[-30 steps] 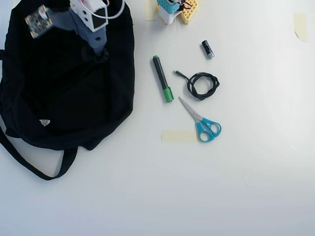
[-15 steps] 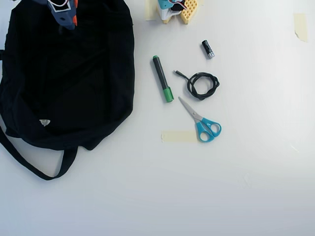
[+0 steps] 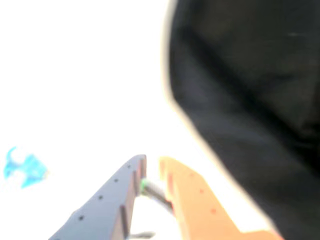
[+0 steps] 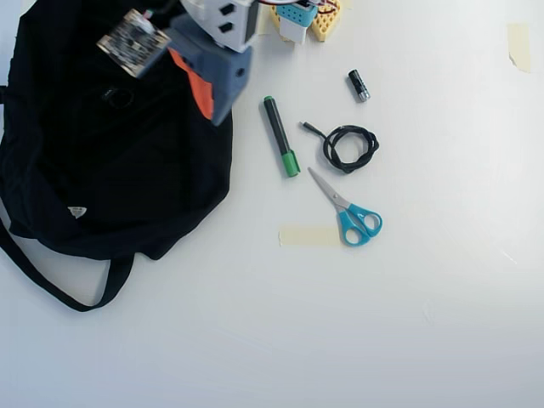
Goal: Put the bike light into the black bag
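Note:
The black bag (image 4: 127,187) lies spread out on the left of the white table in the overhead view, and it fills the right side of the wrist view (image 3: 250,75). A small black ring-shaped thing, apparently the bike light (image 4: 117,96), rests on the bag's fabric near its top. My gripper (image 4: 211,115) hangs over the bag's upper right edge, to the right of the light. In the wrist view the gripper (image 3: 151,162) stands open by a narrow gap, with nothing between the grey and orange fingers.
A green-capped marker (image 4: 279,134) lies just right of the bag. Further right lie a coiled black cable (image 4: 348,146), a small black cylinder (image 4: 359,85) and blue-handled scissors (image 4: 348,208). Beside the scissors is a tape strip (image 4: 308,235). The arm's base (image 4: 302,17) is at the top.
The gripper rose out of the bag toward the top edge, then swung right to the bag's upper right rim. The ring-shaped light now shows on the fabric.

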You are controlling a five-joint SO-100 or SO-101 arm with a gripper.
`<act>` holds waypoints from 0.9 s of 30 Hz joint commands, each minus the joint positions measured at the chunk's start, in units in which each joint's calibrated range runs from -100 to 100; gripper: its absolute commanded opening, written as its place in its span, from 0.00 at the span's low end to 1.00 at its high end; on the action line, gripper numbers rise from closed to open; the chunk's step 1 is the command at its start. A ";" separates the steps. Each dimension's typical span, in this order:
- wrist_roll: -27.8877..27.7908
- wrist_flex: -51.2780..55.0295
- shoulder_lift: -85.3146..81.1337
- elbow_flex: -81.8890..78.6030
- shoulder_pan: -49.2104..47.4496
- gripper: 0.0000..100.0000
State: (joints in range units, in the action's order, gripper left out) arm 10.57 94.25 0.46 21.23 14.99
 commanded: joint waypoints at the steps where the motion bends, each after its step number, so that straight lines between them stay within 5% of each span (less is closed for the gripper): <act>1: 3.27 0.41 -6.02 1.42 -13.12 0.02; 4: -1.61 4.89 -15.64 -4.87 -14.24 0.02; 12: -8.00 -3.20 -28.34 -28.77 -14.84 0.02; 21: -9.26 -28.70 -52.49 -73.16 -16.48 0.02; 27: -9.32 -31.54 -66.18 -90.86 -21.05 0.02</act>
State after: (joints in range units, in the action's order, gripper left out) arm 1.49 64.53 -57.41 -61.08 -2.79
